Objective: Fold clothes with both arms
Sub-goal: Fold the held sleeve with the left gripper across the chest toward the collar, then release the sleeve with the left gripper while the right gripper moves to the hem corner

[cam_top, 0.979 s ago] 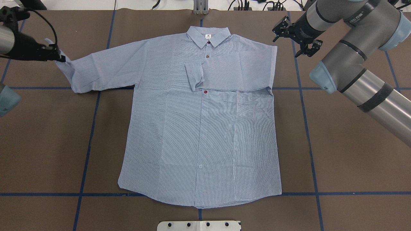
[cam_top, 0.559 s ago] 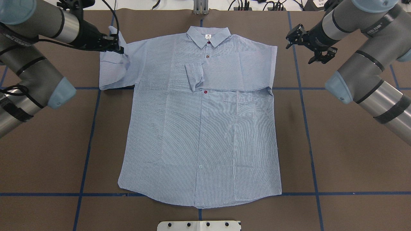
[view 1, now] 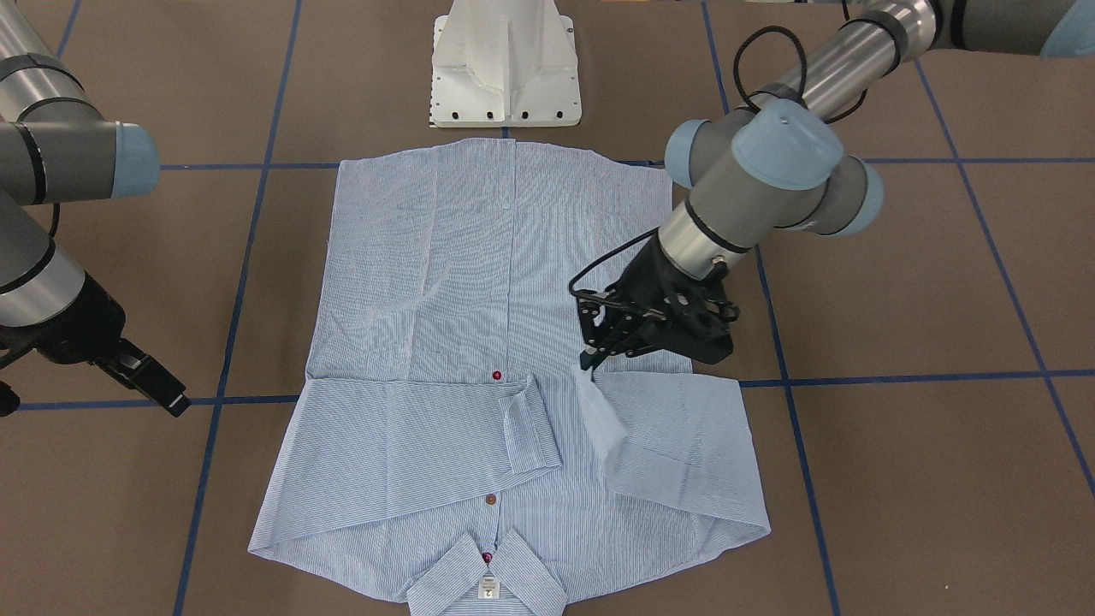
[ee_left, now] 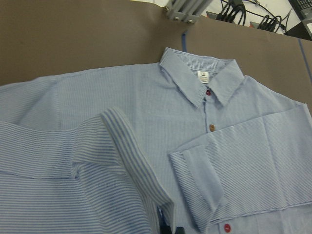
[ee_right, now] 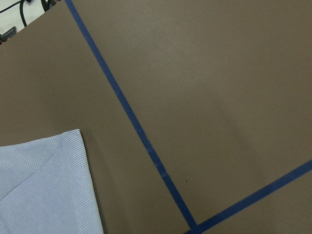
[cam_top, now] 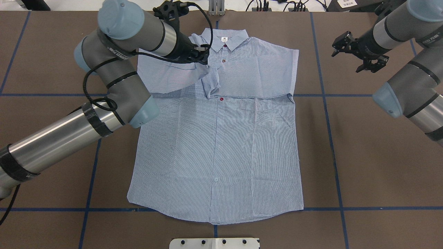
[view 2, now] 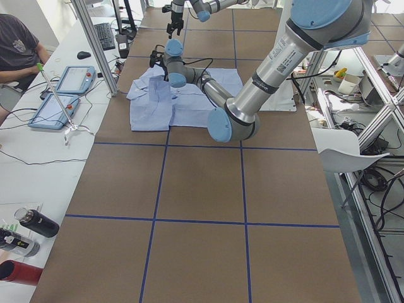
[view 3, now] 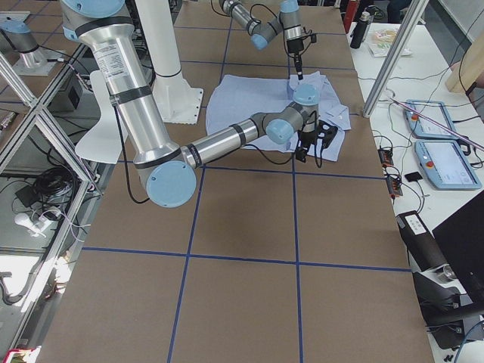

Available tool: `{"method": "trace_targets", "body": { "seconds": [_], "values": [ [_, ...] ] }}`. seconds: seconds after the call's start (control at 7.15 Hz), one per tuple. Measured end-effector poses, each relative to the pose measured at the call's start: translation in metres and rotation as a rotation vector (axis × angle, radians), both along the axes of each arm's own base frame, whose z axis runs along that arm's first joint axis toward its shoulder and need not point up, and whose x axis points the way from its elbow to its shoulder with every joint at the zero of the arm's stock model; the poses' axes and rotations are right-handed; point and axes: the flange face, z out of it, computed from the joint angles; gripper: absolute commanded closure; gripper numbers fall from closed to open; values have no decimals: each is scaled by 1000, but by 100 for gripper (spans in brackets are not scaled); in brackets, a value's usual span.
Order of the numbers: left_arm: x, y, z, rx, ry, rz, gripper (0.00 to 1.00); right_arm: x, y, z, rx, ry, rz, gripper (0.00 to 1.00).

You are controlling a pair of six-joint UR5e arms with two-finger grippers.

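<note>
The clothes are one light blue striped shirt (cam_top: 221, 145), lying front up on the brown table with its collar (ee_left: 202, 80) at the far side. One sleeve (cam_top: 249, 77) lies folded across the chest. My left gripper (cam_top: 205, 61) hovers over the upper chest, shut on the cuff of the other sleeve (cam_top: 173, 74). That cuff hangs from it in the front-facing view too, below the left gripper (view 1: 588, 364). Off the shirt's far right side, my right gripper (cam_top: 347, 58) stands open and holds nothing. Its wrist view shows only a shirt corner (ee_right: 44, 190) and bare table.
Blue tape lines (cam_top: 325, 103) cross the table. The white base pedestal (view 1: 505, 68) stands at the robot's edge. In the exterior left view a person (view 2: 16, 47) sits at a side desk with tablets (view 2: 63, 95), and bottles (view 2: 28, 227) lie nearby.
My left gripper has carried the sleeve cuff from the far left in over the shirt's chest, folding the sleeve inward. The right gripper has drawn back further to the right.
</note>
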Motion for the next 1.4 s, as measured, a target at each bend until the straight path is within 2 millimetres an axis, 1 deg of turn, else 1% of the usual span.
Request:
{"method": "trace_targets", "body": {
  "seconds": [0.14, 0.42, 0.7, 1.12, 1.26, 1.4],
  "values": [
    [23, 1, -21, 7, 1, -15, 100, 6, 0, 5, 0, 6, 2, 0],
    [59, 10, -48, 7, 4, -36, 100, 13, 3, 11, -4, 12, 7, 0],
    [88, 21, -65, 11, 2, -55, 100, 19, 12, 16, -5, 13, 8, 0],
    [119, 36, -84, -5, 7, -74, 100, 24, 21, 23, -11, 17, 9, 0],
    [127, 40, -92, -6, 8, -78, 83, 26, 24, 24, -10, 18, 10, 0],
    [133, 44, -95, -7, 8, -76, 25, 27, 26, 23, -8, 18, 11, 0]
  ]
}}
